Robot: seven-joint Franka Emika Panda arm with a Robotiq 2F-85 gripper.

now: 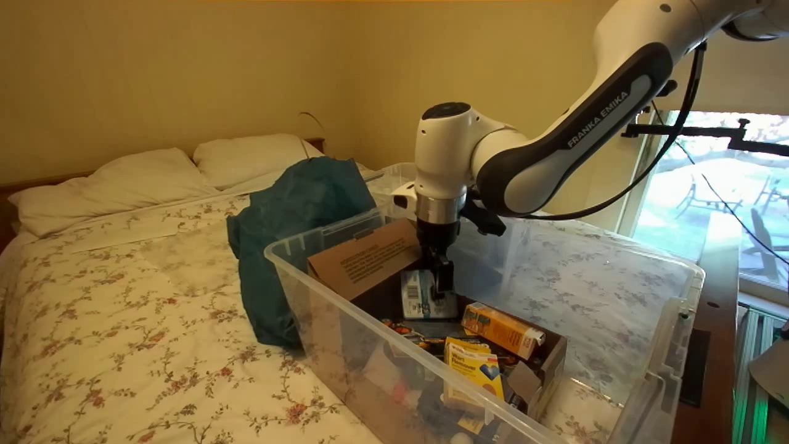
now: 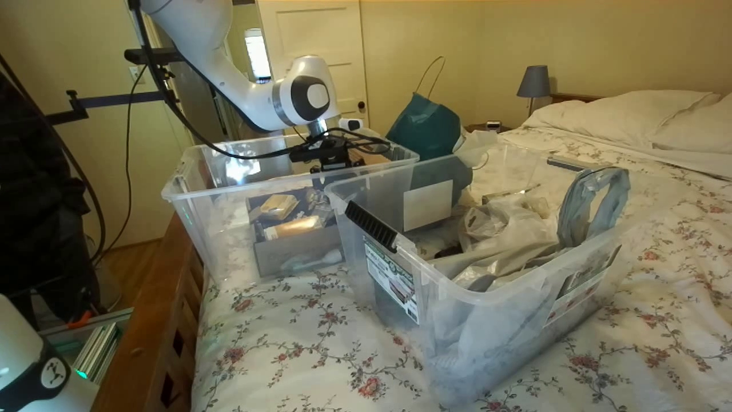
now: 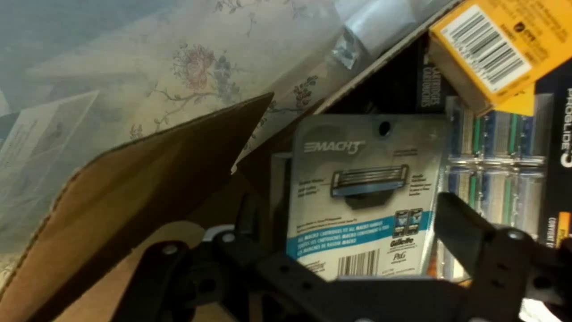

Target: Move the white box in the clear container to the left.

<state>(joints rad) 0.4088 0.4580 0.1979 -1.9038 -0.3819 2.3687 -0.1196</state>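
Observation:
The white box [image 3: 362,192], a pale carton with grey and blue print, stands tilted inside the clear container [image 1: 669,327], among goods in a brown cardboard box. It also shows in an exterior view [image 1: 414,297]. I cannot make it out in the other view from outside, where the container's rim [image 2: 229,190] shows. My gripper [image 3: 348,210] reaches down into the container, also seen in an exterior view [image 1: 439,280]. Its fingers are apart, one on each side of the white box. The left finger has a gap to it; the right finger is close to its edge, contact unclear.
The brown cardboard box [image 1: 367,262] has a raised flap beside the gripper. An orange-yellow packet [image 1: 502,330] and a yellow packet [image 1: 471,370] lie near. A teal bag [image 1: 271,271] stands outside. Another clear bin [image 2: 486,297] with plastic bags stands alongside on the bed.

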